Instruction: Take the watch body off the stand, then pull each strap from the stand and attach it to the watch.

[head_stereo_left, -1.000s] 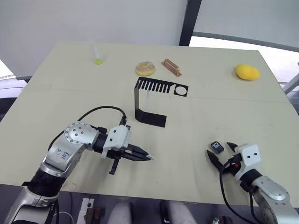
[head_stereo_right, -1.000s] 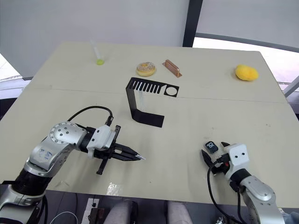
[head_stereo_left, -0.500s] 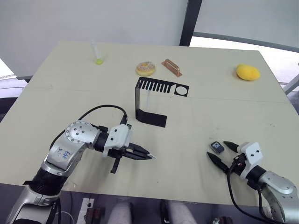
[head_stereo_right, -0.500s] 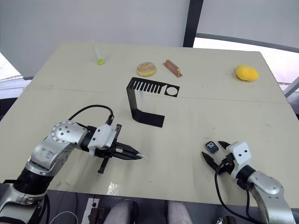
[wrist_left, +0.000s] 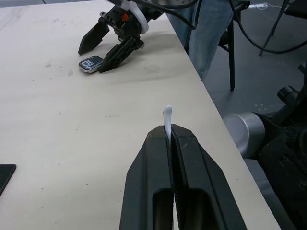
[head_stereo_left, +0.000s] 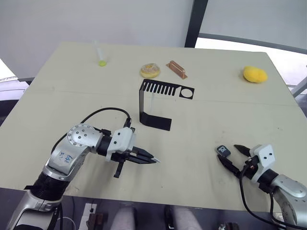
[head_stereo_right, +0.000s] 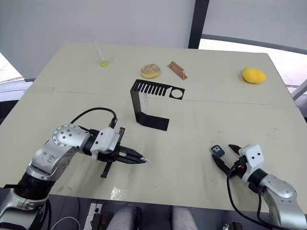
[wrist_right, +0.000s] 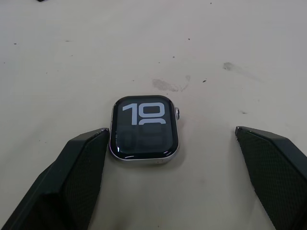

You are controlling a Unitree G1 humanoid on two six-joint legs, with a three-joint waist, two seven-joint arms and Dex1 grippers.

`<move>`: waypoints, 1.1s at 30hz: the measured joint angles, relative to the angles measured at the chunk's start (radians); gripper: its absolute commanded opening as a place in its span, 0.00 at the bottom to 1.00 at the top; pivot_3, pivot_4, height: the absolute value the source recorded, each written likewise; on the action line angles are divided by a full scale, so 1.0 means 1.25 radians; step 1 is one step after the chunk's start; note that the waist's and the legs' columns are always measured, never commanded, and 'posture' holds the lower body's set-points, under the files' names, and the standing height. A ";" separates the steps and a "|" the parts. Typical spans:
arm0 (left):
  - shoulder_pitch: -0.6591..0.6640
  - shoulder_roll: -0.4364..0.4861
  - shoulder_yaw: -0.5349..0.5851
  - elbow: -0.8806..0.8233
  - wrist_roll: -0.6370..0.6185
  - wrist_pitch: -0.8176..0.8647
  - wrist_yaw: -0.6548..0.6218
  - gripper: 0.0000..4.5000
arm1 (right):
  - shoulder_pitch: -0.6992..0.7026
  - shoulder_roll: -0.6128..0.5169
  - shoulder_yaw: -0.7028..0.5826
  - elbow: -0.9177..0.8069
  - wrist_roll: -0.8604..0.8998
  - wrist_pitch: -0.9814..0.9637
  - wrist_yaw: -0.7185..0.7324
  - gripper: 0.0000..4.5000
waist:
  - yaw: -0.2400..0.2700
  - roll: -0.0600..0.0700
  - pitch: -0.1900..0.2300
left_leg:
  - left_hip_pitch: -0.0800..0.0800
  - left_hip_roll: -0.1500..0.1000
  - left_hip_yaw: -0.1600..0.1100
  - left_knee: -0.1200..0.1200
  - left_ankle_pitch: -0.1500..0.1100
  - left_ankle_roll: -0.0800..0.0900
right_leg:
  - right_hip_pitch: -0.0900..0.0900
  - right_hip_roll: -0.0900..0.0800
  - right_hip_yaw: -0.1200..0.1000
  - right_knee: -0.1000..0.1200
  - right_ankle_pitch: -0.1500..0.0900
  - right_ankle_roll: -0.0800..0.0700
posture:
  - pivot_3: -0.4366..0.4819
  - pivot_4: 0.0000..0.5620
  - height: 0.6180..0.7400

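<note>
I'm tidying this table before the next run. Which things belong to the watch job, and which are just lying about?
Job things:
watch body, flat on the table
stand
white strap, pinched in the left gripper

Lying about:
donut
copper bar
yellow lemon-like object
green-tipped tube

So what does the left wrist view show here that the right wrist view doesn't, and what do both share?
Left wrist view: the left gripper shut on a white strap, with the right gripper across the table. Right wrist view: the digits on the watch body, which touches one of the right gripper's open fingers. Shared: the watch body lying flat on the table.
</note>
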 measured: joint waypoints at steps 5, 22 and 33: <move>0.000 0.000 0.000 0.000 0.000 0.000 0.000 0.00 | -0.005 -0.002 0.000 0.014 0.000 -0.009 0.015 0.99 | 0.000 0.000 0.000 | 0.000 0.000 0.000 0.000 0.000 0.000 | 0.000 0.000 0.000 0.000 0.000 0.000 | 0.48 0.27 1.00; -0.005 -0.005 0.000 0.000 0.000 0.006 0.001 0.00 | -0.029 -0.001 0.015 0.031 -0.001 -0.018 0.052 0.63 | -0.002 0.000 0.000 | 0.000 0.000 0.000 0.001 0.000 0.000 | 0.000 0.000 0.000 0.001 0.000 0.000 | 0.48 0.27 1.00; 0.009 -0.005 0.000 -0.001 0.001 0.007 0.005 0.00 | -0.056 -0.001 0.033 0.062 -0.007 -0.051 0.072 0.33 | -0.003 0.000 0.000 | 0.000 0.001 0.000 0.003 0.000 0.000 | 0.000 0.000 0.000 0.001 0.000 0.000 | 0.48 0.27 1.00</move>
